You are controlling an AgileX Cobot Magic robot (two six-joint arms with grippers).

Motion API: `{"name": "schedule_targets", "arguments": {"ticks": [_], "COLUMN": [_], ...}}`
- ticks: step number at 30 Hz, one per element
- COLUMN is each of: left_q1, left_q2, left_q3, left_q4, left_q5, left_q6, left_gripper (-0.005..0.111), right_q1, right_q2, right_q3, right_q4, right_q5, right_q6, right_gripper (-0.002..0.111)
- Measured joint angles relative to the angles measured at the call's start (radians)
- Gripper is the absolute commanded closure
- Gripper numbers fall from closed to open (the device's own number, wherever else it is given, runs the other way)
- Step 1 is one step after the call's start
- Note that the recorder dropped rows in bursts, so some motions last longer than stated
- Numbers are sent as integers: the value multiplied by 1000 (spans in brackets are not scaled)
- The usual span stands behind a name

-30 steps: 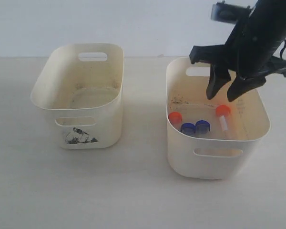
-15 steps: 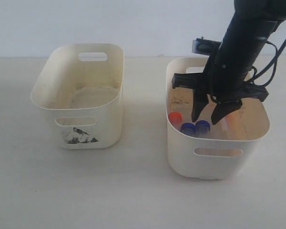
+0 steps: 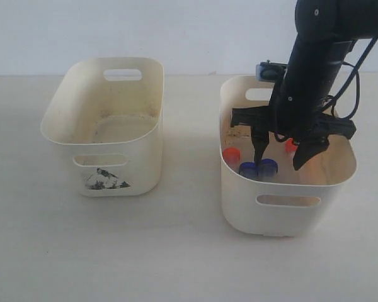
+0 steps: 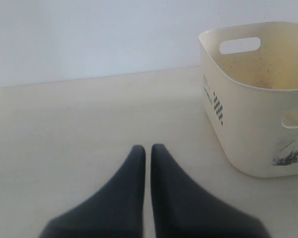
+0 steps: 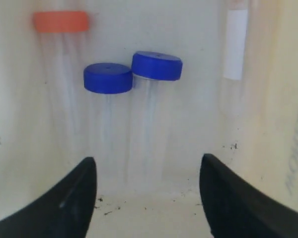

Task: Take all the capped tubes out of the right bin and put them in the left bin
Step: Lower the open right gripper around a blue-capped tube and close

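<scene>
Looking across the exterior view, you have two cream bins on the table [image 3: 176, 258]. The left bin [image 3: 145, 167] carries a black smudged mark [image 3: 104, 180] under its near handle slot. The right bin [image 3: 283, 220] stands at its three o'clock, well apart from it.

You can count four capped tubes [image 5: 156, 65], all of them inside the right bin: two with orange caps and two with blue.

- The two blue-capped tubes [image 3: 248, 168] lie side by side against the near wall.
- One orange-capped tube [image 3: 231, 155] lies at their nine o'clock, by the bin's wall.
- The other orange-capped tube [image 3: 291, 145] lies at their two o'clock, partly hidden behind the arm. Your right wrist view shows only its white label.

Your right tool [image 3: 280, 162] hangs inside the right bin with its fingers spread wide, gripping nothing. One fingertip [image 3: 259, 158] is just above the blue caps.

Your left tool [image 4: 148, 148] appears only in its own wrist view. Its two fingers are pressed almost together, a thin slit between them, and they pinch nothing. It sits over the table, outside the left bin.
</scene>
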Motion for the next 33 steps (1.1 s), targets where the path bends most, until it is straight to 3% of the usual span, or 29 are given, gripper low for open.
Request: {"name": "schedule_targets", "arguments": {"ticks": [4,33], "left_q1": [0,0], "left_q2": [0,0], "left_q3": [0,0], "left_q4": [0,0], "left_q5": [0,0], "left_q6": [0,0], "left_gripper": [102,102], "right_q1": [0,0], "right_q2": [17,133], "right_q3": [0,0], "right_q4": [2,-11], "right_q5": [-17,-60], "right_q6": [12,52], "right_gripper": [56,55]}}
